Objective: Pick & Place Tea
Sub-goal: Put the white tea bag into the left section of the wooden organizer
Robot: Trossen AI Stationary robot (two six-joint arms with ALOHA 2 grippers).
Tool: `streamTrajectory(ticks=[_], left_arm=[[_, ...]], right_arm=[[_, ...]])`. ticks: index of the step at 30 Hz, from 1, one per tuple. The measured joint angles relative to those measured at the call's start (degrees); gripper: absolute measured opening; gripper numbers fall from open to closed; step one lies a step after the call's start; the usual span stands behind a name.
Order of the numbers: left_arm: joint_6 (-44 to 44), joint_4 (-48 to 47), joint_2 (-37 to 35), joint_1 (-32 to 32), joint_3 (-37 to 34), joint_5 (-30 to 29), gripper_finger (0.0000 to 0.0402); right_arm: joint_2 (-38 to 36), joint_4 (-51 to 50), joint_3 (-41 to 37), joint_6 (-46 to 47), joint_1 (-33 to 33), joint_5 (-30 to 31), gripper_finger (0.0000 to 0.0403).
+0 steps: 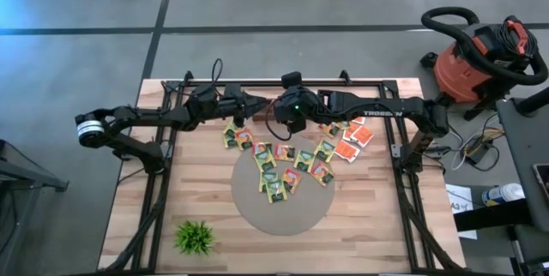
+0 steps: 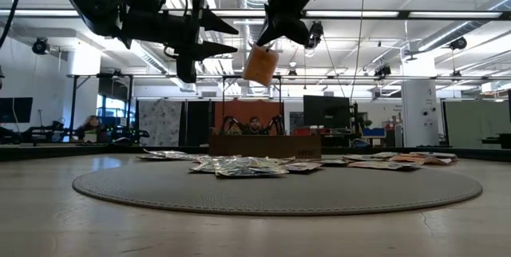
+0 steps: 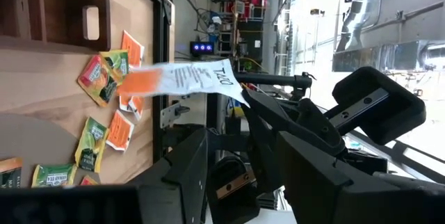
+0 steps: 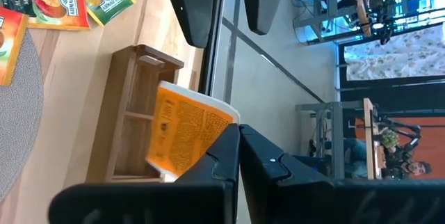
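above the wooden box (image 4: 142, 113), right gripper (image 2: 275, 37) pinching an orange sachet (image 2: 260, 65); lower squarely before release; left gripper (image 2: 209, 37) part open, empty.

"MANGO MAGIC" on sachet (image 4: 59, 1); "TROSSEN" on right arm (image 1: 377, 113)

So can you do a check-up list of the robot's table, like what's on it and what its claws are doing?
Surface: wooden table with a round grey mat.
Job's things: tea sachets scattered on the mat and table; one orange sachet held in the air.
Clutter: small green plant; wooden box.
Grippers: right gripper shut on the orange sachet; left gripper open beside it.
Cables: black wires at the table's far edge.
Surroundings: red shop vacuum; people at desks.
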Motion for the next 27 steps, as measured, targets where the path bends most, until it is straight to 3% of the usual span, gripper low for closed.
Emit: streamTrajectory(ticks=[14, 27], left_arm=[[-0.4, 0.07, 0.0, 0.04, 0.0, 0.0, 0.0165], [-8.46, -2.28, 0.04, -0.3, 0.02, 0.0, 0.0165]], right_arm=[[0.0, 0.0, 0.0, 0.45, 0.02, 0.0, 0.0008], [0.0, 0.92, 0.0, 1.77, 0.04, 1.38, 0.0008]])
